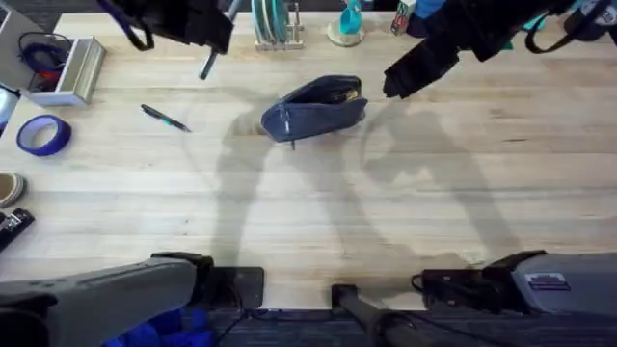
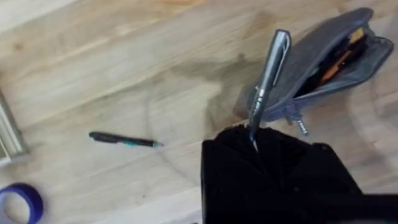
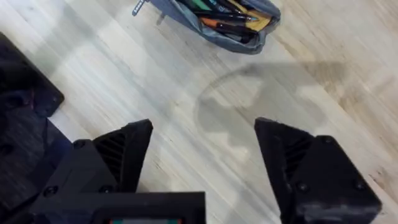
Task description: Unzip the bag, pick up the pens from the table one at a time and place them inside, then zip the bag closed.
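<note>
Left gripper [image 2: 255, 146] is raised above the table [image 1: 405, 212], clamped on a silver pen [image 2: 267, 74] that points upward. Beside it the bag [image 1: 316, 106] lies unzipped. Right gripper [image 3: 202, 155] hovers nearby, spread apart. Another pen [image 1: 164, 118] lies apart.

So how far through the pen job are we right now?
Done: the bag lies unzipped with several pens already inside. In hand: the left gripper is shut on a silvery pen, lifted off the table. The right gripper hangs open and empty. Left: drop this pen in, fetch the dark pen lying on the table, zip up.
</note>
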Available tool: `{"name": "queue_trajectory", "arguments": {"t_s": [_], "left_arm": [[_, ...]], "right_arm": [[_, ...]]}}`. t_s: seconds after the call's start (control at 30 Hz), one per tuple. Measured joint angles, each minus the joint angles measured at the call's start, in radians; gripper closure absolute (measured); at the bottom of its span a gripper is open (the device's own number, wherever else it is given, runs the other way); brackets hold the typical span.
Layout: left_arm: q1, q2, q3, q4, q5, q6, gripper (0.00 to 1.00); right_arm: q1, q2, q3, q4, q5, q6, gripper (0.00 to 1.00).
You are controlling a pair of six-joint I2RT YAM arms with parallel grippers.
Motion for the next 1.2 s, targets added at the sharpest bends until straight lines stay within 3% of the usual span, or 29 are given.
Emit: {"name": "queue_trajectory", "arguments": {"t_s": [0.5,0.9,1.2], "left_arm": [[-0.191,0.000,0.015,0.015,0.010,0.181,0.958],[-0.198,0.022,0.016,0.058,0.217,0.361,0.958],[-0.198,0.117,0.016,0.081,0.296,0.448,0.958]], "right_arm": [[0.000,0.000,0.000,0.000,0.000,0.000,0.005],[0.000,0.000,0.000,0.000,0.000,0.000,0.006],[0.000,0.000,0.000,0.000,0.000,0.000,0.005]]}}
